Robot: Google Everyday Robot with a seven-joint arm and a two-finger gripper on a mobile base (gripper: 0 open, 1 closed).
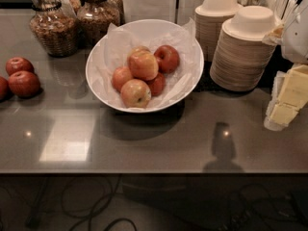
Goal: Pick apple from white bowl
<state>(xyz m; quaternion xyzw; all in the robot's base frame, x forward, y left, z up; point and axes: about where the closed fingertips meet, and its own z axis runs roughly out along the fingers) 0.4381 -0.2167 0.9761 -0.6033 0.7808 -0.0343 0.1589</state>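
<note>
Dim, warm light from above. Left of the gripper [284, 102], at the right edge, the glossy tabletop [159, 146] carries glare spots and a soft shadow under the white bowl [144, 107].

At 3 o'clock, gripper [285, 105] is getting cut off by rt edge. Dark apple [2, 88] at 9 is running off frame. Mid-frame, apple [143, 64] is covering pt of small red apple [157, 84].

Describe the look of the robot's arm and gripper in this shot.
The gripper is at the right edge, beside the stacked beige bowls. It is made of pale yellow, blocky, flat-faced pieces with a whitish part beneath. Above it is a rounded, glossy white arm shell. No cables or markings show, and most of the arm is out of frame.
</note>
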